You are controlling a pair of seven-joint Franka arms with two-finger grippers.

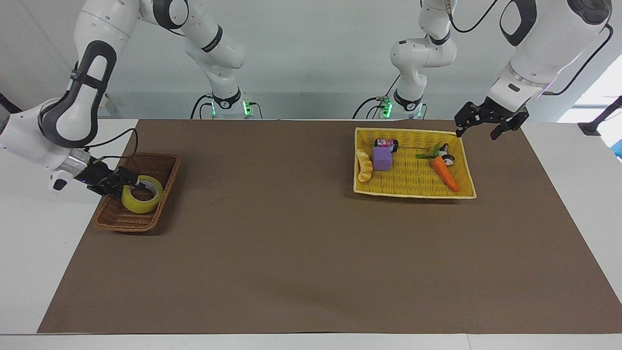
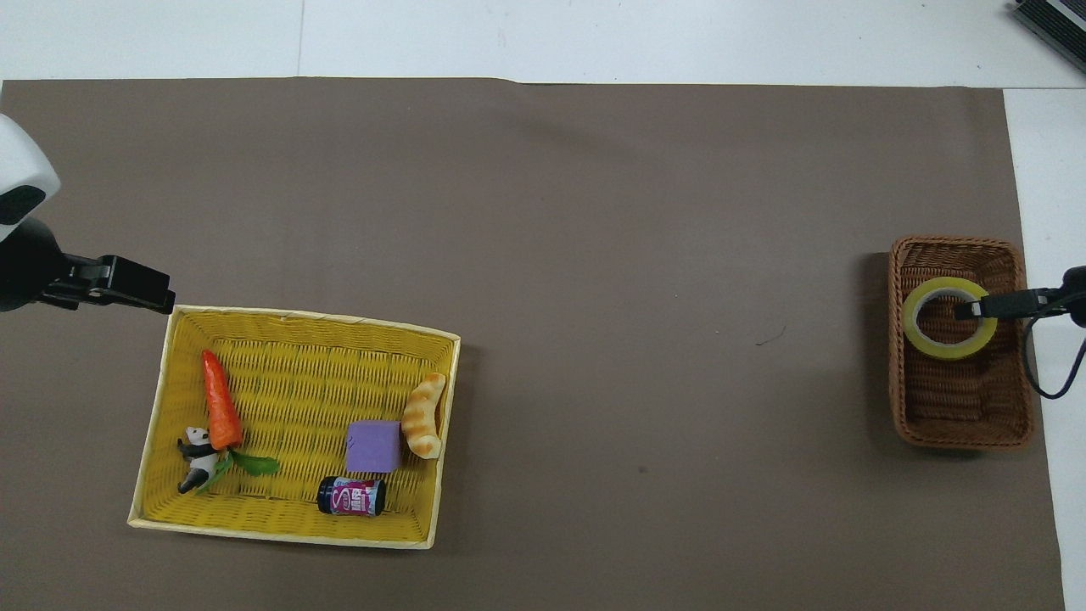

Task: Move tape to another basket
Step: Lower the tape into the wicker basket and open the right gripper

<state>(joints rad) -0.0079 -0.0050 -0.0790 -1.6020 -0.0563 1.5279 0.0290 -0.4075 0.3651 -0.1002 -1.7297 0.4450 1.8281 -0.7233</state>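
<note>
**Tape in the wicker basket, right pincer at its rim**

You are looking at a white worktop (image 1: 29,272) with a large brown mat (image 1: 291,243) covering most of it. Both baskets sit on that mat, well apart from each other.

The bigger one, the yellow basket (image 1: 413,194), lies toward the left arm's end, close to the robots. The brown wicker basket (image 1: 124,223) lies at the right arm's end of the mat, by the mat's edge.

The tape (image 1: 138,206) is inside the wicker basket, tilted rather than lying flat, with its open core facing up and away from the robots. Whether it rests on the basket floor you cannot tell from either view.

The right pincer (image 1: 129,181) reaches in low from the worktop's end, and one fingertip sits inside the roll's core in the overhead view. You cannot tell whether its fingers are clamped on the roll's wall or parted from it.

The left pincer (image 1: 476,133) hangs in the air by the yellow basket's corner at the left arm's end, fingers spread apart and holding nothing; that arm waits.

In the yellow basket you have a carrot (image 1: 445,173), a purple block (image 1: 382,158), a bread toy (image 1: 364,166) just beside the block, a small can (image 1: 386,143) lying on its side, and a tiny panda (image 1: 448,158) at the carrot's leafy end.
</note>
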